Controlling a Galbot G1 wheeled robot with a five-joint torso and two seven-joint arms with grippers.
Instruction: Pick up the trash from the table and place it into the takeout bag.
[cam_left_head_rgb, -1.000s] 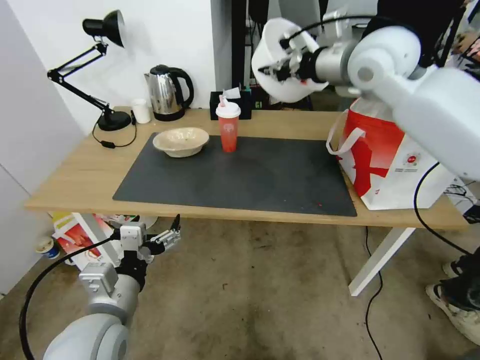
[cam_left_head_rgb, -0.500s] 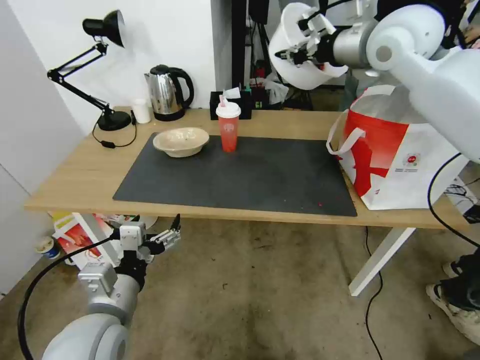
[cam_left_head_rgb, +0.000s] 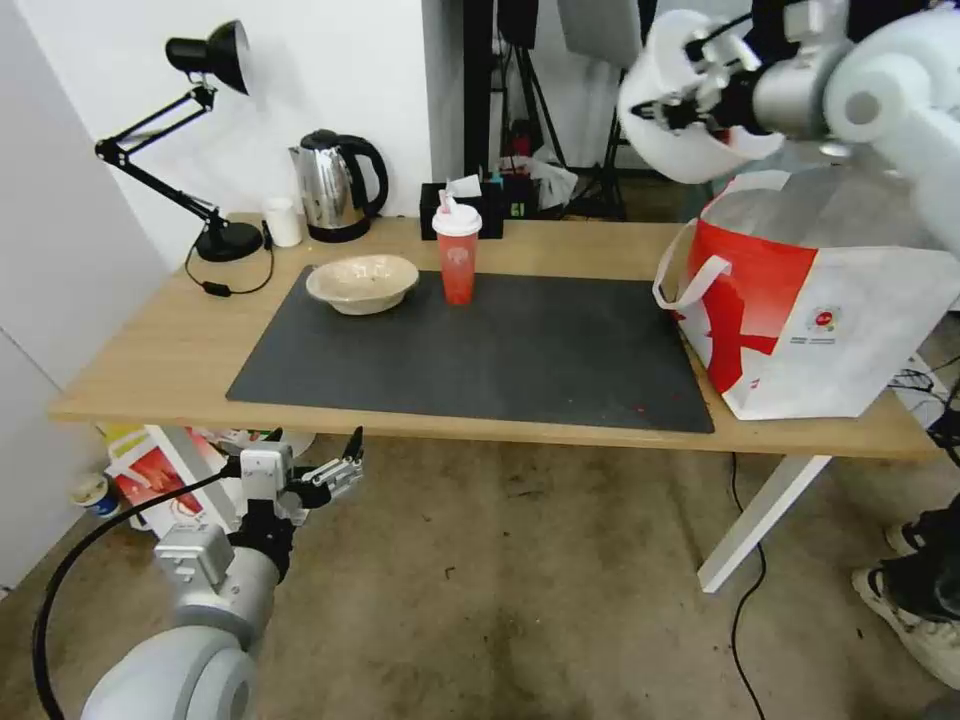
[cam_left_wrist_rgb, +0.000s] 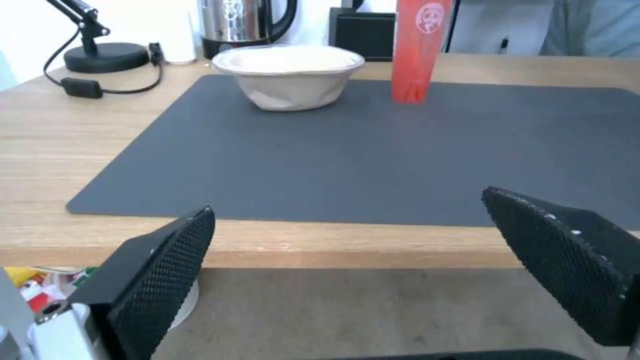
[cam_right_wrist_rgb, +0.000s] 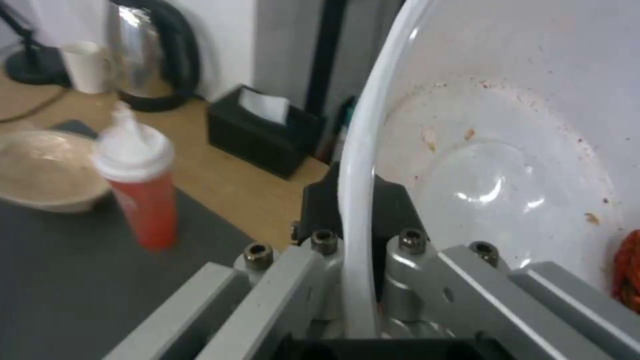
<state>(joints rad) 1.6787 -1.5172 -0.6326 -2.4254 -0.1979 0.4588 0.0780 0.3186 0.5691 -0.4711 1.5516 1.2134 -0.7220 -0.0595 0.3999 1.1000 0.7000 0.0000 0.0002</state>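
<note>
Risk assessment at carry stage: right gripper (cam_left_head_rgb: 668, 108) is clamped on the rim of the large white bowl (cam_left_head_rgb: 690, 150), one finger inside the wall and one outside per the right wrist view, and holds it high in the air, tipped steeply on edge, near the open mouth of the takeout bag (cam_left_head_rgb: 800, 300) at the table's (cam_left_head_rgb: 180, 350) right end. Hold is a thin pinch on a flexible plastic rim; judged likely to slip or flex if the wrist swings fast. Red shell scraps (cam_right_wrist_rgb: 627, 270) sit low in the tipped bowl, and greasy residue is visible on the wall; with this much tilt the scraps could spill onto the dark mat (cam_left_head_rgb: 480, 350) or outside the bag before the bowl is over the opening. Bag walls are soft, and a loop handle (cam_left_head_rgb: 690, 280) hangs on the near side; a low approach could catch the rim and fold it shut, or push the bag toward the table edge it already stands close to. Bowl looks wide against the opening, so an off-centre release may leave it perched on the rim. Red drink cup (cam_left_head_rgb: 456, 255) and beige bowl (cam_left_head_rgb: 362, 283) stand on the mat, well apart from the bag. Left gripper (cam_left_head_rgb: 310, 478) is held in front of the table's front edge, a little above table height, fingers spread and empty.
</note>
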